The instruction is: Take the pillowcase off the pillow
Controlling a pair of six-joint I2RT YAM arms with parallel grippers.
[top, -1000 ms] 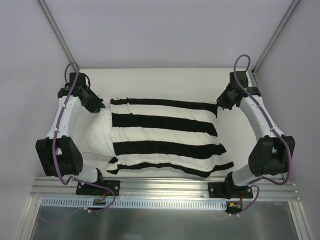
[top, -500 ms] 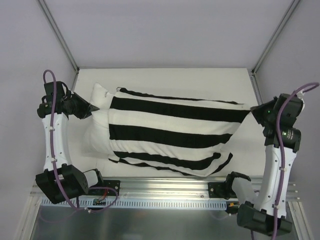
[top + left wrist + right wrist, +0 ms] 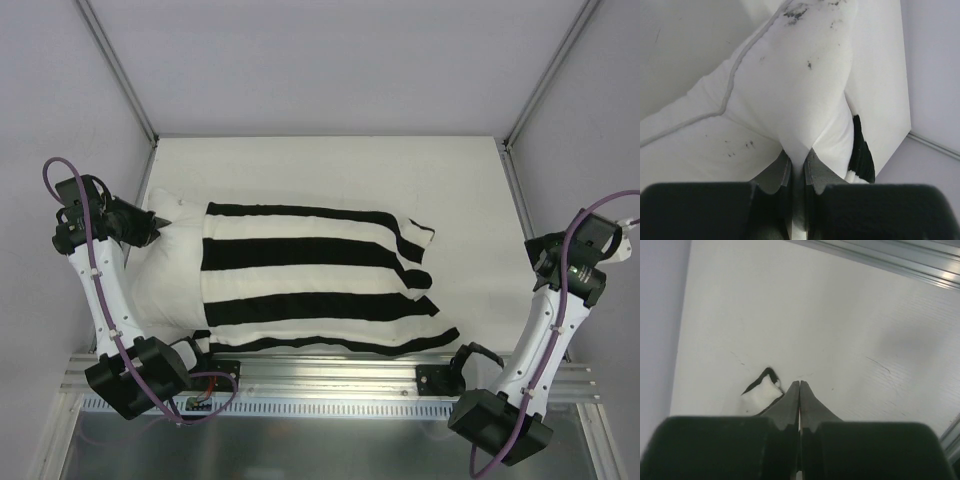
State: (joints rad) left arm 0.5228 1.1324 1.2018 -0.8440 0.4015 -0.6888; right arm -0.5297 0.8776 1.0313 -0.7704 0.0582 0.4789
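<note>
White pillow (image 3: 165,262) lies on the table (image 3: 330,165), mostly sleeved in the striped pillowcase (image 3: 310,280); left gripper (image 3: 799,156) pinches its bare left corner, seemingly to anchor it; right gripper (image 3: 799,389), closed tight on nothing, hangs well right of the cloth.

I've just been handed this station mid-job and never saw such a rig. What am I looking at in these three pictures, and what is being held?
Two robot arms are bolted at the near edge of the table. The wide picture comes from a fixed camera above and behind them; the other two come from wrist cameras looking along each arm's fingers. On the table lies a white pillow, mostly inside a black-and-white striped pillowcase. The left end effector is pinching the pillow's bare end. The right end effector is shut on nothing, off to the right.
</note>
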